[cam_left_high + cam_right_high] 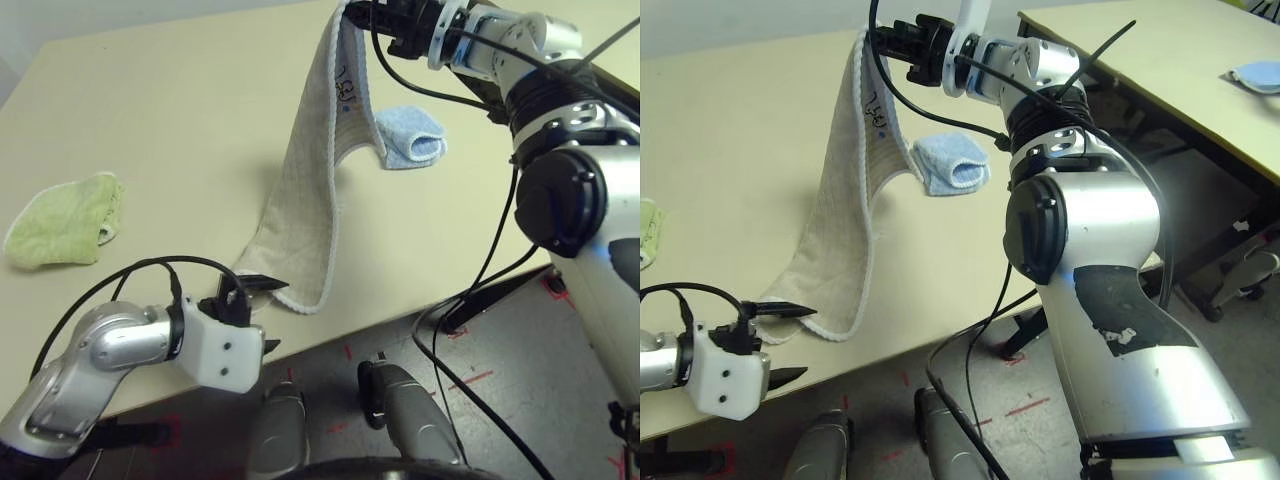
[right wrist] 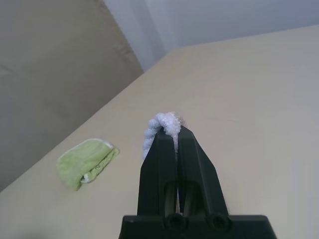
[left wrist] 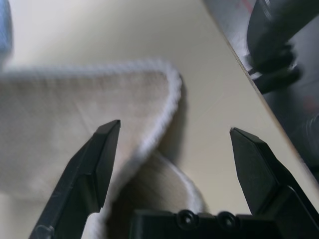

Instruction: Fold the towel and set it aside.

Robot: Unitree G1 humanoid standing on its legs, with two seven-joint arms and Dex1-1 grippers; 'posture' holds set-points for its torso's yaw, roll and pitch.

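Two grippers, two different states. Right gripper, top centre of the left eye frame, is clenched on the white-edged rim of the beige terry towel with scalloped trim; the right wrist view shows a tuft of that edging pinched between the closed black fingers. Left gripper, lower left of the frame, is spread wide and grasping nothing.

Towel position: hanging from the raised right gripper as a long drape down the middle of the frame, embroidered mark near the top, lower end resting on the pale tabletop close to its near edge. Bottom corner lies just ahead of the left fingertips; in the left wrist view the rounded corner sits between the open fingers, nearer the left-hand one.

Step in hand, as I read it: left gripper takes the free lower corner so both ends are controlled for the fold.

To do it well:
- come in low, one finger under the corner, one over
- bite past the scalloped trim into the terry, not just the edging, else it slips
- right grip stays up and tight so the drape doesn't bunch
- watch the table edge; corner is near it and could be pushed off

Folded lime-green cloth at left and folded light-blue cloth behind the drape are well apart from the approach.
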